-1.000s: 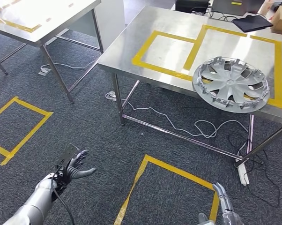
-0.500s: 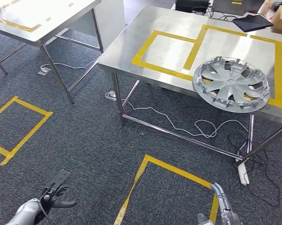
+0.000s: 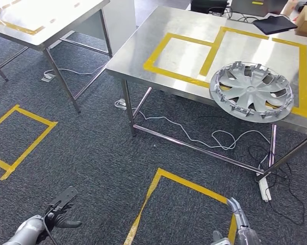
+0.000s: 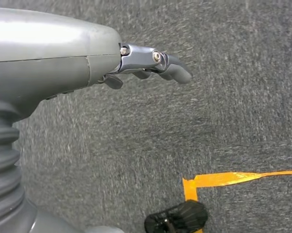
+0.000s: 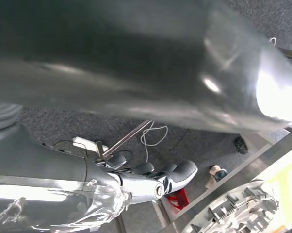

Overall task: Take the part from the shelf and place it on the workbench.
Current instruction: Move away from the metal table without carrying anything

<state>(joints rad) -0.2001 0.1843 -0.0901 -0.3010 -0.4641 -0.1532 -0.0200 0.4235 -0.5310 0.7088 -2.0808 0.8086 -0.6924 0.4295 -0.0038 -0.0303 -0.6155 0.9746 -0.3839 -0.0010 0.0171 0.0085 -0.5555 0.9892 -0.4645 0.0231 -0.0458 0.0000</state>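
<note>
A silver wheel cover (image 3: 252, 91) lies flat on the steel workbench (image 3: 182, 30), at its near right edge and overlapping a yellow tape frame. Part of the wheel cover (image 5: 232, 213) also appears in the right wrist view. My left hand (image 3: 61, 217) hangs low at the bottom left over the carpet, fingers apart and holding nothing; the left wrist view has the left hand (image 4: 152, 63) with fingers stretched out over the carpet. My right hand (image 3: 238, 219) is low at the bottom right, below the workbench, its fingers (image 5: 163, 174) extended and empty.
A second steel table (image 3: 48, 20) stands at the far left. Yellow tape squares (image 3: 182, 194) mark the carpet. White cables (image 3: 206, 138) and a power strip (image 3: 264, 189) lie under the workbench. A black laptop (image 3: 275, 24) and a cardboard box (image 3: 306, 20) sit at its far right.
My left hand has dropped from mid-height down to the bottom left of the head view. My right hand has barely moved. The wheel cover has stayed in place.
</note>
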